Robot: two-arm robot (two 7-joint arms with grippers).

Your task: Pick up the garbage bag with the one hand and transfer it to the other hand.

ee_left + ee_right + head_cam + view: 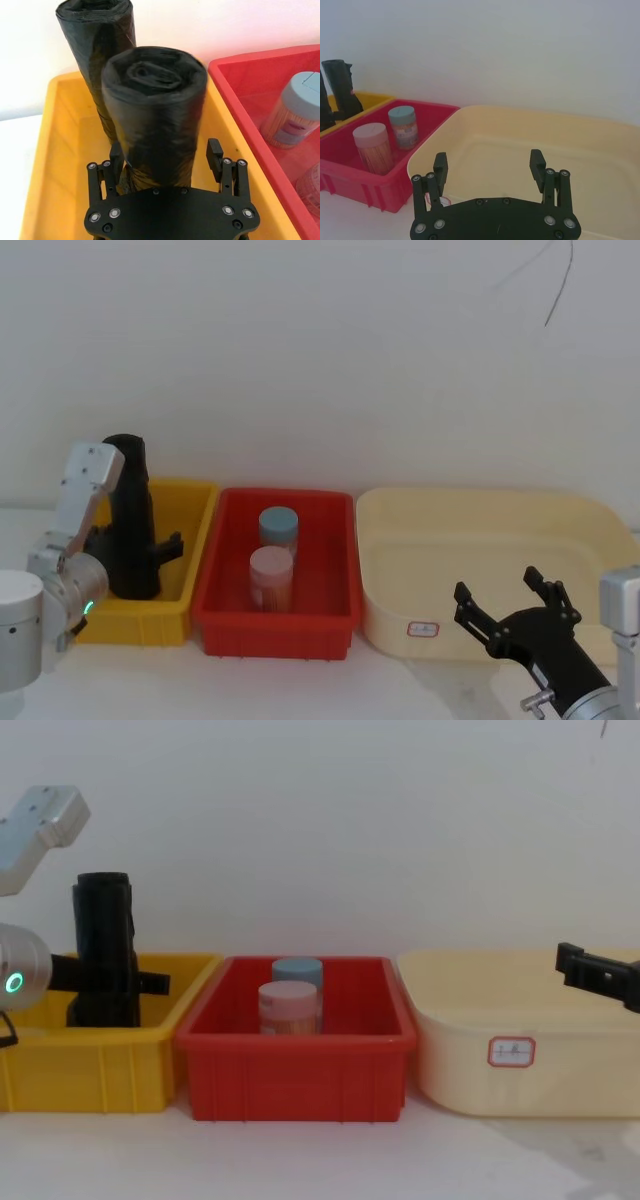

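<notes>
Two black rolls stand upright in the yellow bin (42,150). The nearer roll is the garbage bag (155,115), also in the head view (130,530) and the chest view (100,950). My left gripper (165,155), on the arm with the green light, is open with its fingers on either side of the bag; a thin gap shows at one finger (215,157). The second roll (95,30) stands behind it. My right gripper (510,600) hovers open and empty over the front of the cream tub (480,510), also seen in its wrist view (490,167).
A red bin (280,625) sits between the yellow bin and the cream tub. It holds a blue-lidded jar (278,525) and a pink-lidded jar (271,575). A white wall runs close behind all three containers. Bare white table lies in front.
</notes>
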